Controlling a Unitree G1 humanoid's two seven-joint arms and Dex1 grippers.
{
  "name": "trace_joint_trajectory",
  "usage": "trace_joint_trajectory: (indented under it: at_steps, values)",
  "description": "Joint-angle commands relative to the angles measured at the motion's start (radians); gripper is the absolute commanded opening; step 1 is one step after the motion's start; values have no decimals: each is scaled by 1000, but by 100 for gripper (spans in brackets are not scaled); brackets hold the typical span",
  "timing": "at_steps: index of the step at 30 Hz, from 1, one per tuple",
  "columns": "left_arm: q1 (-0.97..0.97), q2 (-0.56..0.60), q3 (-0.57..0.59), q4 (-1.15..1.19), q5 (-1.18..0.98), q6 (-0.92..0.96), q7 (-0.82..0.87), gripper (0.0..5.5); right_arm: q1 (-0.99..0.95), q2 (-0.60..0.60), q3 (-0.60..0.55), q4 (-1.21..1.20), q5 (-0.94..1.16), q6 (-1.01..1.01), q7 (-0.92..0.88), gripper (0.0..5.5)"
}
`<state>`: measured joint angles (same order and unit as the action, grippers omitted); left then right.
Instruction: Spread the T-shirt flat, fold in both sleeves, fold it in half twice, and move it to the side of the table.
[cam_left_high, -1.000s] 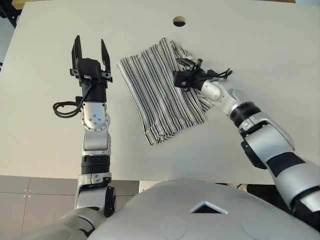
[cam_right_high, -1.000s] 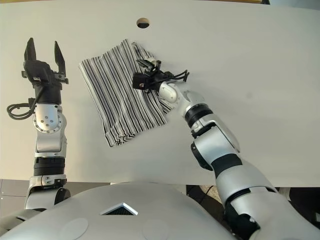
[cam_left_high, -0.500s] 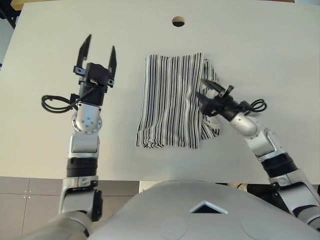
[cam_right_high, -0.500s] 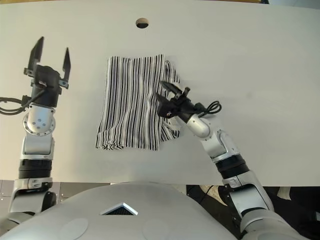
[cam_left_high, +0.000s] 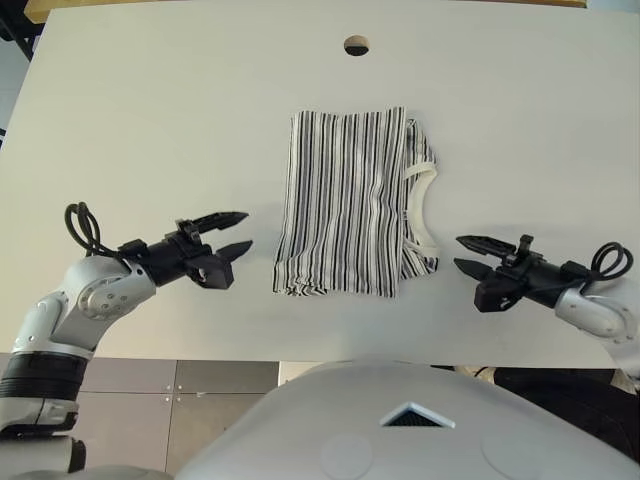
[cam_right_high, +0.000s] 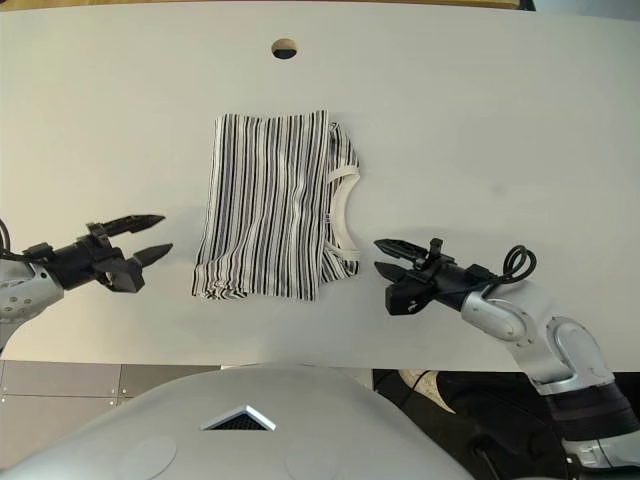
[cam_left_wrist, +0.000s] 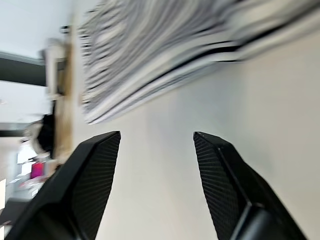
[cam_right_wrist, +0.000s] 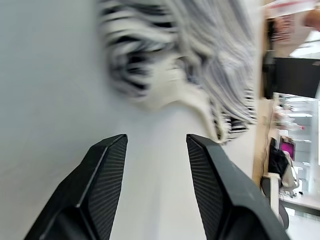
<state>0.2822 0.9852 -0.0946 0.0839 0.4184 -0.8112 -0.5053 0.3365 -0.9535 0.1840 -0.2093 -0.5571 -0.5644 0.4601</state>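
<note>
black-and-white striped T-shirt (cam_left_high: 345, 205): folded, on white counter (cam_left_high: 150, 120)
left hand (cam_left_high: 243, 230): spread, empty
right hand (cam_left_high: 462, 253): spread, empty

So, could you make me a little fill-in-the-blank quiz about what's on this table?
1. The folded T-shirt is patterned with black-and-white ____.
2. The left jaws and right jaws are both ____, holding nothing.
3. On the table, the T-shirt lies ____ the two sets of jaws, touching neither.
Missing words: stripes; open; between.
</note>
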Motion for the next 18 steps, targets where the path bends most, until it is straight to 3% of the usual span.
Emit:
trace_joint_trajectory:
  at_steps: [1,9,18]
  values:
    - [21,48,-33,-7,-10,-12,-60,272,-67,-17,37,37,-58,-51,27,218]
    - [-11,33,-158,-13,-40,-36,-152,275,-211,76,187,91,-87,-118,86,356]
    - [-106,9,-264,12,-42,-64,-192,275,-284,119,261,116,-97,-142,91,356]
